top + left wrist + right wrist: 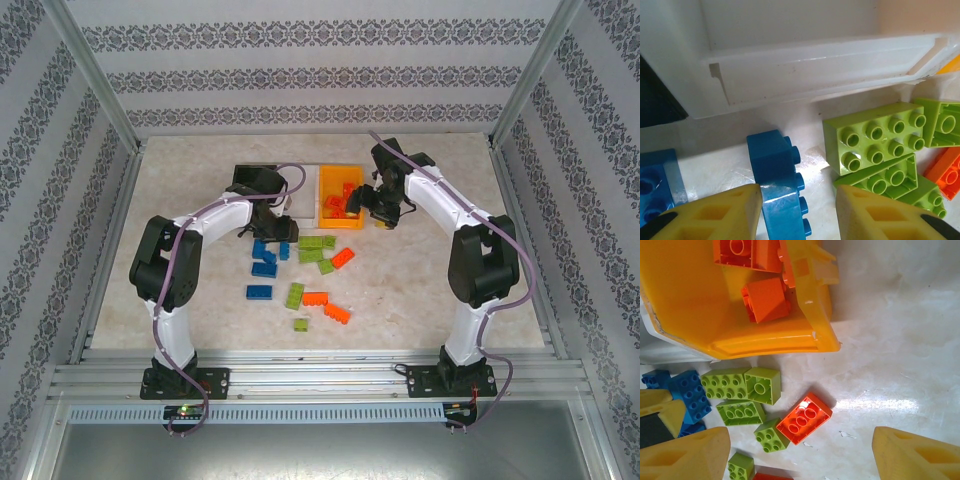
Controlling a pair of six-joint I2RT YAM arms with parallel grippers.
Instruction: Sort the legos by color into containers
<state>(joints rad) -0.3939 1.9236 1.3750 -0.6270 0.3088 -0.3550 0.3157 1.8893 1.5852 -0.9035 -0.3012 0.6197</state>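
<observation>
Loose legos lie mid-table: blue ones (264, 268), lime green ones (311, 255) and orange-red ones (337, 314). At the back stand the black bin (250, 178), the white bin (305, 186) and the orange bin (340, 200), which holds orange bricks (765, 299). My left gripper (797, 200) is open just in front of the white bin (805, 65). A blue brick (774, 172) lies on its side between the fingers, against the left one. My right gripper (801, 440) hangs wide open near an upturned orange brick (804, 419), beside the orange bin (740, 335).
Green bricks (872, 137) crowd the left gripper's right finger, and another blue brick (657, 182) lies at its left. The black bin's corner (655, 100) is close by. Bare table (900, 340) lies right of the orange bin. Patterned walls and a metal frame enclose the table.
</observation>
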